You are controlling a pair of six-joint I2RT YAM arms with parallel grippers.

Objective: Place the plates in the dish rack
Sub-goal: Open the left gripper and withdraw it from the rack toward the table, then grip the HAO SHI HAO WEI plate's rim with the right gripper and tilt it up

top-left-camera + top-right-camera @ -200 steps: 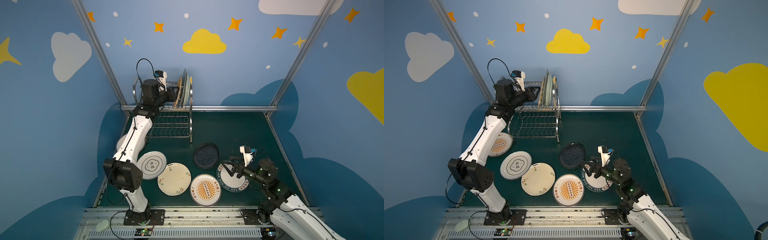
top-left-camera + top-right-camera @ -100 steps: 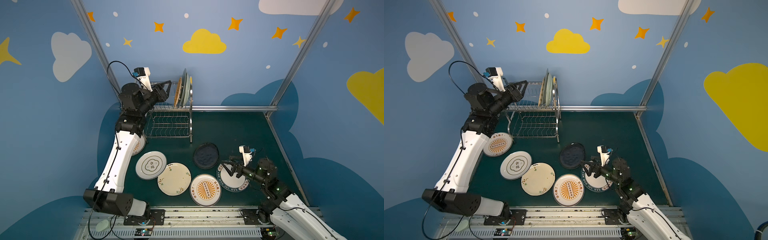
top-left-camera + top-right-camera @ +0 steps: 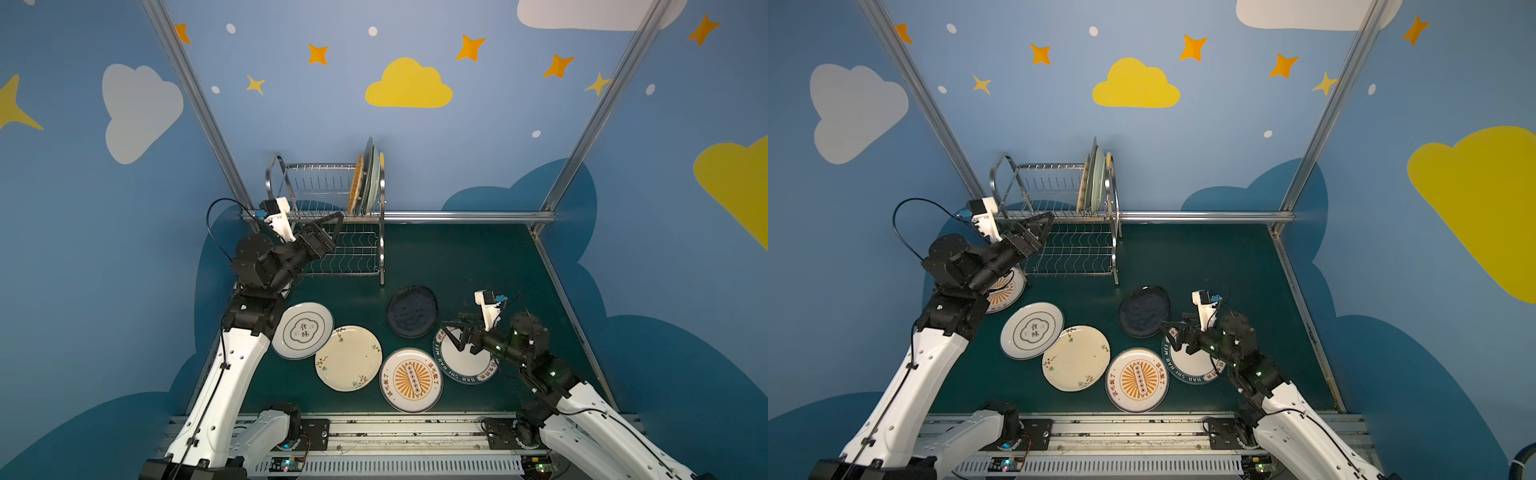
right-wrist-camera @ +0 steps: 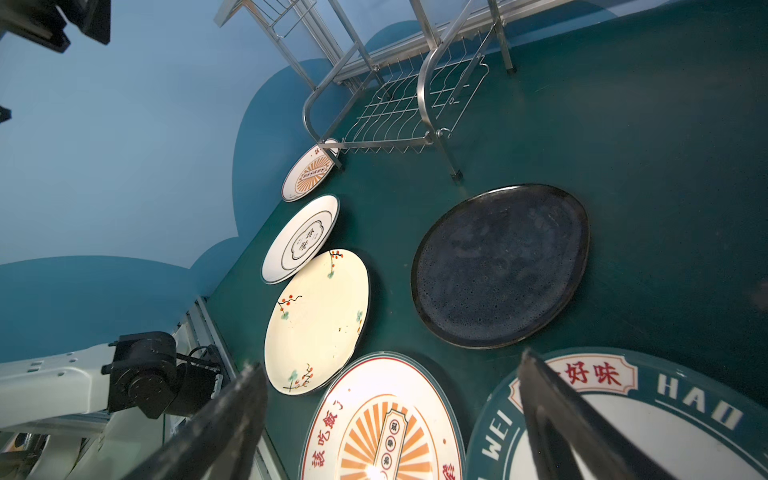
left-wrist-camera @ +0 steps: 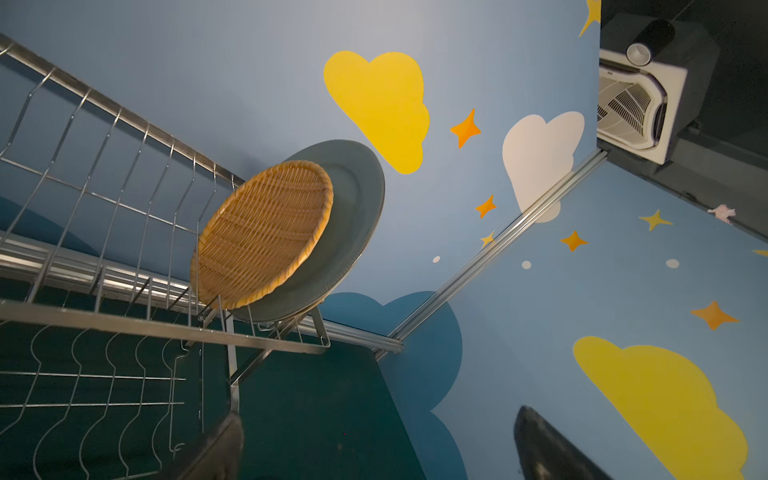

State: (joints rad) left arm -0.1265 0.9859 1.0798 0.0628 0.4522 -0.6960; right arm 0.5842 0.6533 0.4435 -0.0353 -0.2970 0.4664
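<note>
Six round dinner plates (image 3: 348, 357) lie flat at lower centre, three stand in the shiny steel-wire dish rack (image 3: 332, 166) above; with our left gripper (image 3: 334, 230) and right gripper (image 3: 451, 336) both gaping empty, we fear the left snagging its rail, toppling those.

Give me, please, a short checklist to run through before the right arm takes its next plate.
1. Left gripper open and empty: ok.
2. Right gripper open over the teal-rimmed plate: ok.
3. That plate's rim clear of the sunburst plate beside it: cannot tell.
4. Woven plate standing in the dish rack: ok.
5. Free slots in the rack's upper tier: ok.
</note>
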